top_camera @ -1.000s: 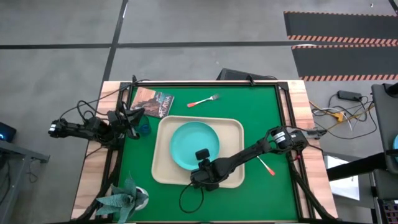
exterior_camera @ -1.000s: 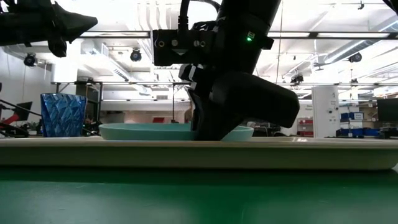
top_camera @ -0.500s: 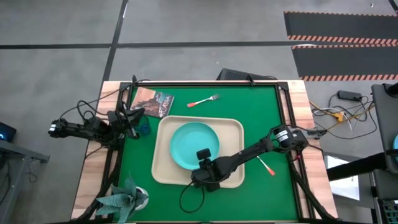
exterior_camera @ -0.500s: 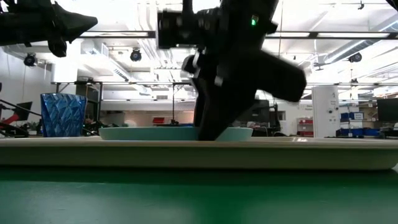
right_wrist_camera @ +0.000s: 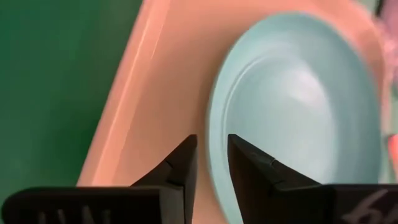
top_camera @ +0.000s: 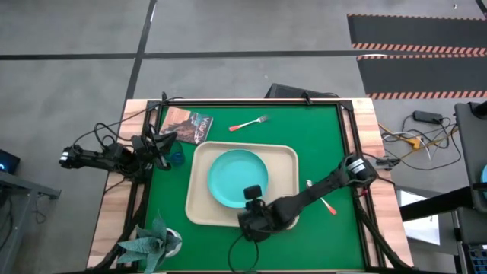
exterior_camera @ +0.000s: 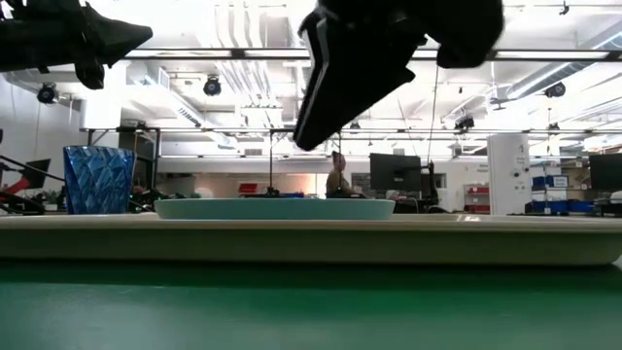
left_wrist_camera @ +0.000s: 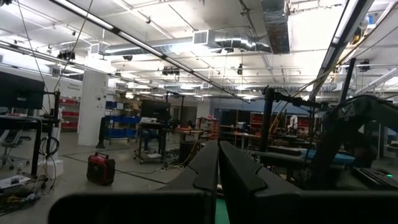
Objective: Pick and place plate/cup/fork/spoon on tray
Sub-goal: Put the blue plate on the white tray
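Observation:
The teal plate [top_camera: 238, 177] lies flat on the beige tray [top_camera: 285, 156] in the middle of the green mat; the low view shows the plate [exterior_camera: 275, 207] and the tray [exterior_camera: 311, 239] too. My right gripper [top_camera: 255, 218] hovers above the tray's near rim, just off the plate's near edge [right_wrist_camera: 214, 134]. It is open by a narrow gap [right_wrist_camera: 211, 155] and empty. My left gripper [top_camera: 163, 143] is shut and waits at the mat's left edge, beside the blue cup [top_camera: 176, 157]. The fork [top_camera: 249, 122] lies on the mat beyond the tray. The spoon [top_camera: 328, 205] lies right of the tray, partly under my right arm.
A printed booklet [top_camera: 187, 124] lies at the mat's far left corner. A spiky grey-green ornament [top_camera: 149, 242] sits at the near left corner. Cables run along the table's left and right sides. A person [exterior_camera: 337, 176] shows far off in the room behind.
My right gripper has risen from the plate's near rim and drawn back toward the table's near edge, clear of the plate. The plate stays flat on the tray where it was.

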Controlling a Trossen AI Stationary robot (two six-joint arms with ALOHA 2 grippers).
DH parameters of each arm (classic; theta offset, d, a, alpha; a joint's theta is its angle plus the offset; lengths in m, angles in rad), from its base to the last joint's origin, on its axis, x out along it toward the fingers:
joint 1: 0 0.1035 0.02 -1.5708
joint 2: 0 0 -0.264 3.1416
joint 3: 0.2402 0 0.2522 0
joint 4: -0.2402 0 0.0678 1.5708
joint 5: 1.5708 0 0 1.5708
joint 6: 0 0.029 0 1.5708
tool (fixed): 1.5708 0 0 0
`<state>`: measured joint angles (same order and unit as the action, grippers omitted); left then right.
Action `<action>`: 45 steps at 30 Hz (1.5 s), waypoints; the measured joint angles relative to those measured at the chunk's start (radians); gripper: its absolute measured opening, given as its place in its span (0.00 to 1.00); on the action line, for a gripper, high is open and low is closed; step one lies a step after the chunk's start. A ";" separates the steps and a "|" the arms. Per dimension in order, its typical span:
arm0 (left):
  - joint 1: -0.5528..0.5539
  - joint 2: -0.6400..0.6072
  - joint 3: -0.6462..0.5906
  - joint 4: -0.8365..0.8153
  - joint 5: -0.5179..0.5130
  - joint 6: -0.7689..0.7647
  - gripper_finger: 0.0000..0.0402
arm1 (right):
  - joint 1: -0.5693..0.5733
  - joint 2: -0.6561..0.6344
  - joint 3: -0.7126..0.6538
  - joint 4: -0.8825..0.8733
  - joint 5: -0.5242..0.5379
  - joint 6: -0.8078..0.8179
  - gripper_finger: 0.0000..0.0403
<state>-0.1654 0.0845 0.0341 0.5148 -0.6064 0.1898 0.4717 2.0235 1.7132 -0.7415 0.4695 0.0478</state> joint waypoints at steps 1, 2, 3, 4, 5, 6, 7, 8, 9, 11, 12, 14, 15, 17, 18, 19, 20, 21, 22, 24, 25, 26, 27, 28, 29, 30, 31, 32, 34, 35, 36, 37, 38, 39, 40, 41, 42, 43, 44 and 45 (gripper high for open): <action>0.000 0.000 0.000 0.000 0.000 0.000 0.00 | 0.008 0.000 -0.007 0.022 0.030 -0.021 0.18; 0.000 0.000 0.000 0.000 0.000 0.000 0.00 | 0.013 0.000 -0.015 0.048 0.055 -0.049 0.18; 0.000 0.000 0.000 0.000 0.000 0.000 0.00 | 0.015 0.000 -0.021 0.074 0.071 -0.078 0.17; 0.000 0.000 0.000 0.000 0.000 0.000 0.00 | 0.016 0.000 -0.028 0.102 0.078 -0.106 0.16; 0.000 0.000 0.000 0.000 0.000 0.000 0.00 | 0.014 0.000 -0.032 0.127 0.080 -0.132 0.16; 0.000 0.000 0.000 0.000 0.000 0.000 0.00 | 0.009 0.000 -0.033 0.145 0.080 -0.154 0.15; 0.000 0.000 0.000 0.000 0.000 -0.001 0.00 | 0.005 0.000 -0.033 0.157 0.079 -0.173 0.14; 0.000 0.000 0.000 0.000 0.000 -0.001 0.00 | -0.001 0.000 -0.033 0.163 0.076 -0.182 0.14; 0.000 0.000 0.000 0.000 0.000 -0.001 0.00 | -0.006 -0.003 -0.033 0.166 0.075 -0.197 0.13; 0.000 0.000 0.000 0.000 0.000 -0.001 0.00 | -0.020 -0.008 -0.034 0.174 0.066 -0.205 0.12; 0.000 0.000 0.000 0.000 0.000 -0.001 0.00 | -0.028 -0.012 -0.034 0.178 0.045 -0.209 0.11; 0.000 0.000 0.000 0.000 0.000 -0.001 0.00 | -0.042 -0.023 -0.034 0.183 -0.015 -0.217 0.10; 0.000 0.000 0.000 0.000 0.000 -0.001 0.00 | -0.049 -0.029 -0.034 0.192 -0.044 -0.217 0.10; 0.000 0.000 0.000 0.000 0.000 -0.001 0.00 | -0.060 -0.043 -0.035 0.205 -0.093 -0.222 0.09; 0.000 0.000 0.000 0.000 0.000 -0.001 0.00 | -0.065 -0.050 -0.036 0.211 -0.112 -0.225 0.09; 0.000 0.000 0.000 0.000 0.000 -0.002 0.00 | -0.070 -0.056 -0.039 0.219 -0.126 -0.231 0.09; 0.000 0.000 0.000 0.000 0.000 -0.002 0.00 | -0.074 -0.061 -0.043 0.234 -0.137 -0.242 0.08; 0.000 0.000 0.000 0.000 0.000 -0.002 0.00 | -0.078 -0.066 -0.049 0.251 -0.140 -0.252 0.08; 0.000 0.000 0.000 0.000 0.000 -0.002 0.00 | -0.082 -0.070 -0.059 0.270 -0.141 -0.266 0.08; 0.000 0.000 0.000 0.000 0.000 -0.002 0.00 | -0.095 -0.077 -0.088 0.335 -0.152 -0.300 0.08; 0.000 0.000 0.000 0.000 0.000 -0.002 0.00 | -0.103 -0.082 -0.109 0.373 -0.165 -0.310 0.08; 0.000 0.000 0.000 0.000 0.000 -0.002 0.00 | -0.113 -0.087 -0.132 0.407 -0.177 -0.319 0.08; 0.000 0.000 0.000 0.000 0.000 -0.002 0.00 | -0.125 -0.089 -0.153 0.447 -0.186 -0.324 0.08; 0.000 0.000 0.000 0.000 0.000 -0.002 0.00 | -0.139 -0.092 -0.175 0.492 -0.187 -0.325 0.08; 0.000 0.000 0.000 0.000 0.000 -0.002 0.00 | -0.155 -0.092 -0.196 0.533 -0.187 -0.327 0.08; 0.000 0.000 0.000 0.001 0.000 -0.002 0.00 | -0.174 -0.092 -0.216 0.577 -0.187 -0.327 0.08; 0.000 0.000 0.000 0.000 0.000 -0.002 0.00 | -0.194 -0.092 -0.235 0.630 -0.188 -0.322 0.08; 0.000 0.000 0.000 0.000 0.000 -0.002 0.00 | -0.217 -0.092 -0.255 0.689 -0.191 -0.313 0.08; 0.000 0.000 0.000 0.000 0.000 -0.002 0.00 | -0.260 -0.092 -0.291 0.787 -0.234 -0.285 0.08; 0.000 0.000 0.000 0.000 0.000 -0.002 0.00 | -0.283 -0.092 -0.309 0.833 -0.272 -0.268 0.08; 0.000 0.000 0.000 0.000 0.000 -0.002 0.00 | -0.305 -0.092 -0.329 0.881 -0.320 -0.247 0.08; 0.000 0.000 0.000 0.000 0.000 -0.002 0.00 | -0.325 -0.092 -0.353 0.926 -0.373 -0.227 0.08; 0.000 0.000 0.000 0.000 0.000 -0.002 0.00 | -0.344 -0.091 -0.377 0.975 -0.424 -0.204 0.08; 0.000 0.000 0.000 0.000 0.000 -0.002 0.00 | -0.361 -0.091 -0.403 1.021 -0.462 -0.177 0.08; 0.000 0.000 0.000 0.000 0.000 -0.002 0.00 | -0.375 -0.091 -0.428 1.058 -0.480 -0.150 0.08; 0.000 0.000 0.000 0.000 0.000 -0.002 0.00 | -0.387 -0.091 -0.447 1.076 -0.481 -0.120 0.08; 0.000 0.000 0.000 0.000 0.000 -0.002 0.00 | -0.397 -0.091 -0.462 1.076 -0.473 -0.092 0.08; 0.000 0.000 0.000 0.000 0.000 -0.002 0.00 | -0.406 -0.091 -0.472 1.065 -0.449 -0.064 0.08; 0.000 0.000 0.000 0.000 0.000 -0.002 0.00 | -0.411 -0.091 -0.477 1.037 -0.421 -0.037 0.08; 0.000 0.000 0.000 0.000 0.000 -0.001 0.00 | -0.416 -0.090 -0.477 1.003 -0.390 -0.009 0.08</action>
<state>-0.1653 0.0849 0.0341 0.5148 -0.6064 0.1884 0.0562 1.9331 1.2362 0.2613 0.0798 0.0384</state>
